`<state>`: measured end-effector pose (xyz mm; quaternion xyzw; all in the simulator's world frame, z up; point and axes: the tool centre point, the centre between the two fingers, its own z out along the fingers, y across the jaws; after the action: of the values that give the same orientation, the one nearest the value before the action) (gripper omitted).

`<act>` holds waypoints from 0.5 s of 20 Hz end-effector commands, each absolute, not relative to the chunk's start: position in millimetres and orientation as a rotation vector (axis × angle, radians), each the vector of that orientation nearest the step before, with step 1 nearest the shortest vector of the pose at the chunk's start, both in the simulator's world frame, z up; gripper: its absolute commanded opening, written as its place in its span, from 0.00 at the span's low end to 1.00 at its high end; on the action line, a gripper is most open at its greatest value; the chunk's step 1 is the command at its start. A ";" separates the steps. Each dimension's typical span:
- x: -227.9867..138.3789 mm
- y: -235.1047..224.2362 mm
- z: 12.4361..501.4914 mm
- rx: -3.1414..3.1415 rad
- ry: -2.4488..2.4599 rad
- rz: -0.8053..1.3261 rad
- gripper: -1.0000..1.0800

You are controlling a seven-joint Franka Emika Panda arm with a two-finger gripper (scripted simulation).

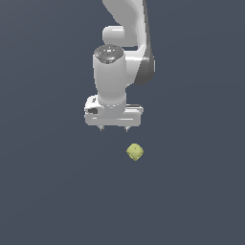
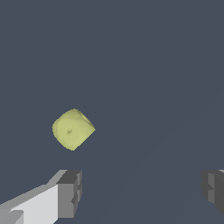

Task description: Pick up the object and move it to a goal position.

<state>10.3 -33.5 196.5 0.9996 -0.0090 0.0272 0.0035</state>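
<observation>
The object [image 1: 135, 152] is a small pale yellow-green lumpy cube with rounded corners, lying on the dark grey floor. In the exterior view it sits just below my gripper [image 1: 115, 128] and slightly to the exterior view's right of it. The gripper points down, its two short fingertips wide apart, open and empty. In the wrist view the object [image 2: 73, 129] lies apart from the gripper [image 2: 142, 188], outside the gap between the fingers [image 2: 70, 192], closer to one finger than the other. Nothing is held.
The white arm [image 1: 119, 57] rises above the gripper to the top of the exterior view. The floor [image 1: 48, 191] is a plain dark grey surface with no other objects in view.
</observation>
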 end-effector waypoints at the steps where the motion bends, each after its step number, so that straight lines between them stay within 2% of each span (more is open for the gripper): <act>1: 10.3 -33.5 196.5 3.133 -0.028 0.085 0.96; 10: 16.5 -36.9 198.6 3.140 -0.015 0.112 0.96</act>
<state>15.4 -36.1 198.0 0.9994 -0.0051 0.0340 0.0006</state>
